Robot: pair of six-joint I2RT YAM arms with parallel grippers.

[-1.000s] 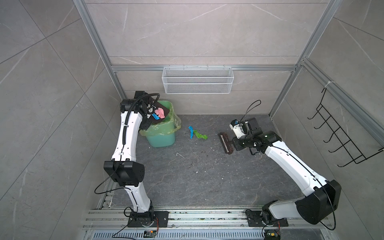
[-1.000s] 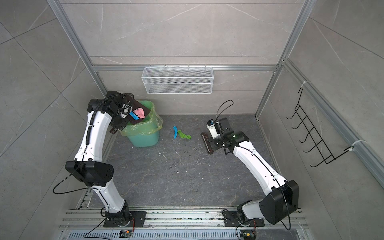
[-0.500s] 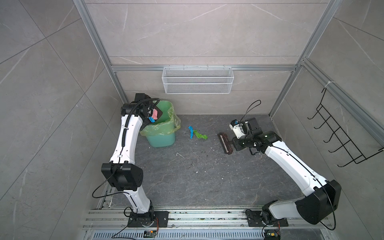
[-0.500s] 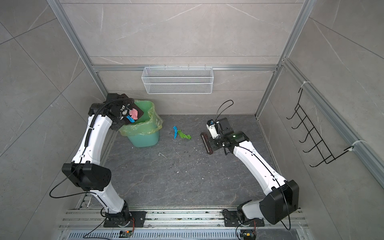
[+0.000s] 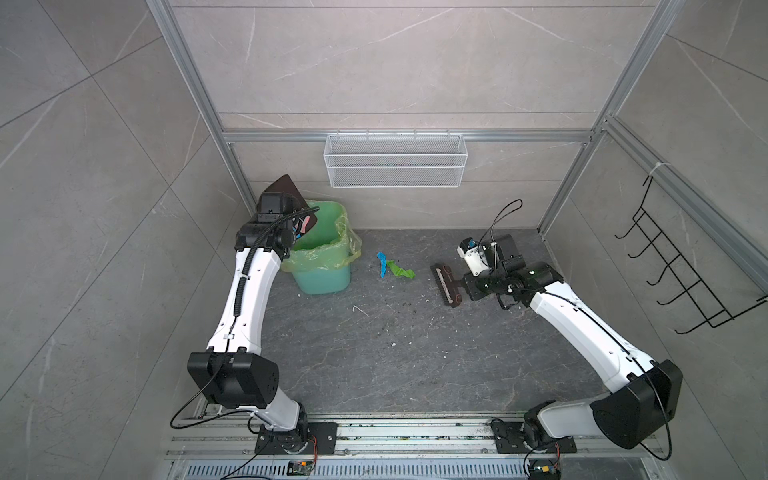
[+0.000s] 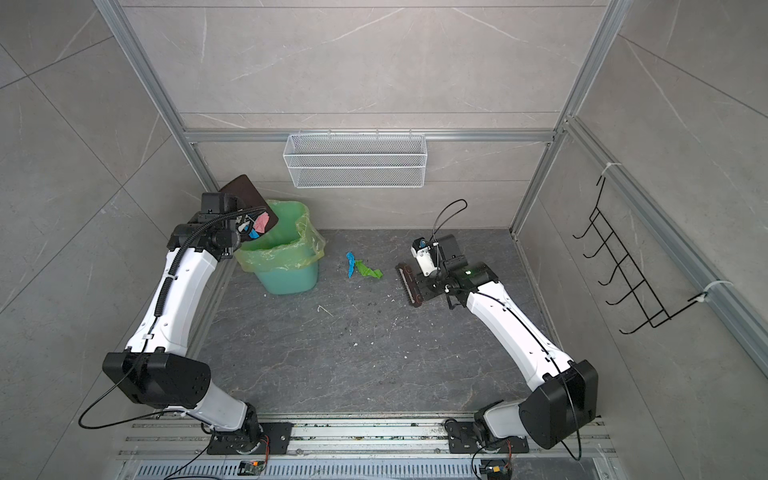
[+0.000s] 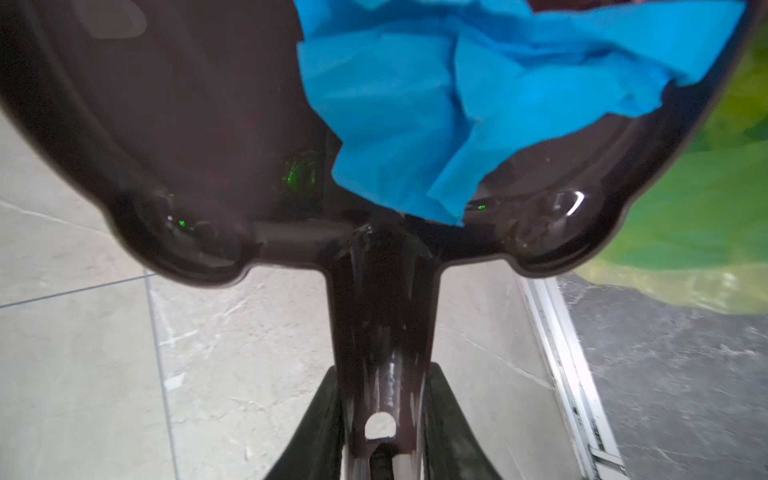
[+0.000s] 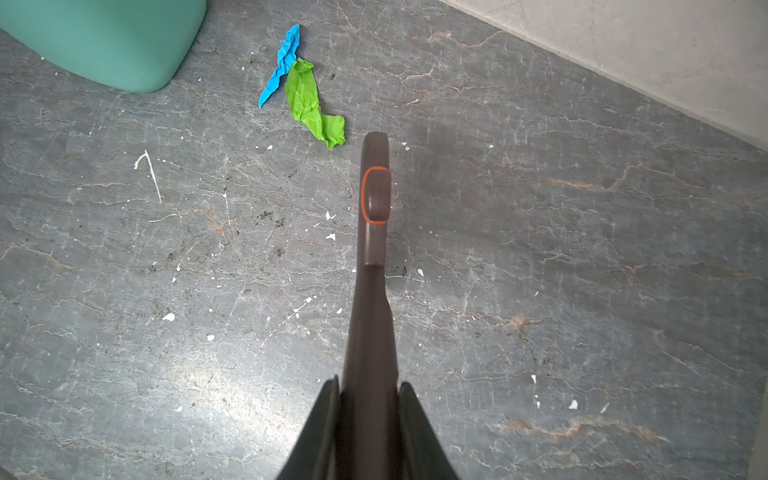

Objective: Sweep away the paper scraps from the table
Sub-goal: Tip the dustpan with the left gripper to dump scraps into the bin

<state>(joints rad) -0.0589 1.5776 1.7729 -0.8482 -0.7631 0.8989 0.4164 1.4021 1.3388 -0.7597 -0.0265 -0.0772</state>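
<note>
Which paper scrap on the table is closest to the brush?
The green scrap. It lies on the side towards the brush, while the blue scrap beside it is nearer the bin.

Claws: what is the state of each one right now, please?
The left claw is closed, holding the dustpan by its handle.
The right claw is closed, holding the brush by its handle.

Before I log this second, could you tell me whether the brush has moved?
Yes. The brush is slightly nearer to the green bin and the green scrap than it was a second ago.
</note>
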